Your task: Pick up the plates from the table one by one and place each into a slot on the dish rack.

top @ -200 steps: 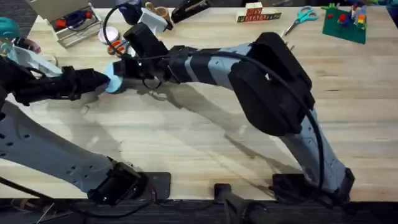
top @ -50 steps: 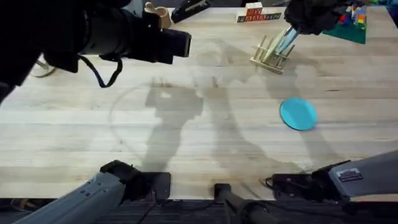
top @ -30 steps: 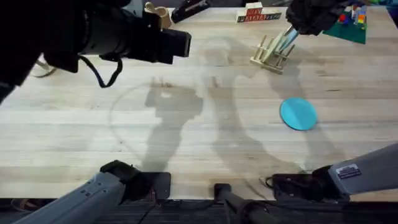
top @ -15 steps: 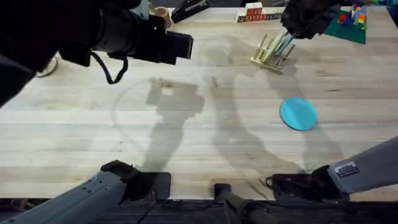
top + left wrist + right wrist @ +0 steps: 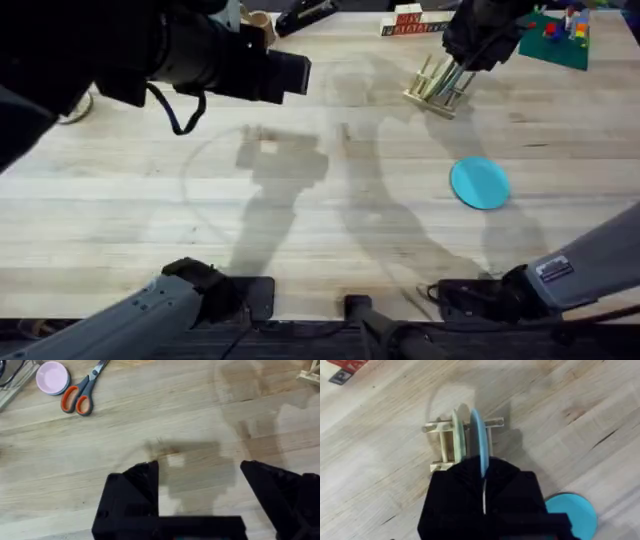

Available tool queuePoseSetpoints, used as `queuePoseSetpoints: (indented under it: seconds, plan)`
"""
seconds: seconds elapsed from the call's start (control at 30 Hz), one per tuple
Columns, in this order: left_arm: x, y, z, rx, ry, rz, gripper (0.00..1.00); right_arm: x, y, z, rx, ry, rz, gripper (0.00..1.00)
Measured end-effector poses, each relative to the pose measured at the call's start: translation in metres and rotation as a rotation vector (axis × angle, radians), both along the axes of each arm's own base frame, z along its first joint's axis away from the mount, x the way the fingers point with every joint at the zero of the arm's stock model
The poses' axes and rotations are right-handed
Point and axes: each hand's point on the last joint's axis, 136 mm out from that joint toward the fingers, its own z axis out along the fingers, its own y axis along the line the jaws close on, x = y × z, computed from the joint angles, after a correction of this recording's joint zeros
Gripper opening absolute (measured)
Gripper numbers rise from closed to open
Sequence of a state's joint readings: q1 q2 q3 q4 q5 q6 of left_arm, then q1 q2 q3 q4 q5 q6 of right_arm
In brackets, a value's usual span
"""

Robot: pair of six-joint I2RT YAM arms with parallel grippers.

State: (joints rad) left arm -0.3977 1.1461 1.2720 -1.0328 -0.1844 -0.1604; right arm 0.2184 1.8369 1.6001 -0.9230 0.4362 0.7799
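While the right gripper (image 5: 462, 62) hangs over the dish rack (image 5: 432, 88) at the far right of the table (image 5: 330, 240) in the overhead view, it pinches a pale blue plate (image 5: 457, 72) that stands on its edge among the pegs of the rack. A second, deeper blue plate (image 5: 480, 183) lies flat on the wood, nearer to the robot and well apart from the rack. The left arm is large and dark at the upper left, high above the table. Some lettered blocks (image 5: 408, 21) stand behind the rack.

From the left wrist view, the left gripper (image 5: 200, 472) has its two black fingers (image 5: 142, 477) spread wide, with nothing between them, above bare wood. Scissors (image 5: 82, 394) with orange handles and a small pink lid (image 5: 52, 376) lie farther off.

From the right wrist view, the right gripper (image 5: 483, 482) is pressed on the edge of the pale blue plate (image 5: 477, 435), which stands upright in a slot of the rack (image 5: 444, 442). The deeper blue plate (image 5: 572, 512) lies flat beside the gripper.
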Motion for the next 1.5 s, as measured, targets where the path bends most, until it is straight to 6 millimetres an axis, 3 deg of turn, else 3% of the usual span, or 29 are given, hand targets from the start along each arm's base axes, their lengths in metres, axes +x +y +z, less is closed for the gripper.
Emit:
queuePoseSetpoints:
  seconds: [0.37, 0.63, 1.0, 1.17, 1.3, 1.37, 1.43, 1.5]
  plan:
    - [0.0, 0.0, 0.0, 0.0, 0.0, 0.0, 0.993, 0.0, 0.0, -0.001, 0.0, 0.002, 0.0, 0.034]
    - [0.0, 0.0, 0.0, 0.0, 0.0, 0.0, 0.992, 0.0, 0.0, -0.001, -0.002, 0.002, 0.002, 0.182]
    - [0.0, 0.0, 0.0, 0.0, 0.0, 0.0, 0.993, -0.003, -0.001, 0.0, -0.004, 0.013, 0.002, 0.191]
    - [0.0, 0.0, 0.0, 0.0, 0.0, 0.0, 0.993, -0.014, -0.002, 0.013, -0.003, 0.025, 0.005, 0.196]
    - [0.0, 0.0, 0.0, 0.0, 0.0, 0.0, 0.993, -0.021, -0.002, 0.04, 0.006, -0.016, 0.008, 0.306]
    - [0.0, 0.0, 0.0, 0.0, 0.0, 0.0, 0.993, -0.026, -0.003, 0.056, 0.012, -0.041, 0.009, 0.469]
    - [0.0, 0.0, 0.0, 0.0, 0.0, 0.0, 0.993, -0.031, -0.004, 0.069, 0.017, -0.066, 0.011, 0.531]
    - [0.0, 0.0, 0.0, 0.0, 0.0, 0.0, 0.993, -0.036, -0.004, 0.082, 0.025, -0.091, 0.027, 0.692]
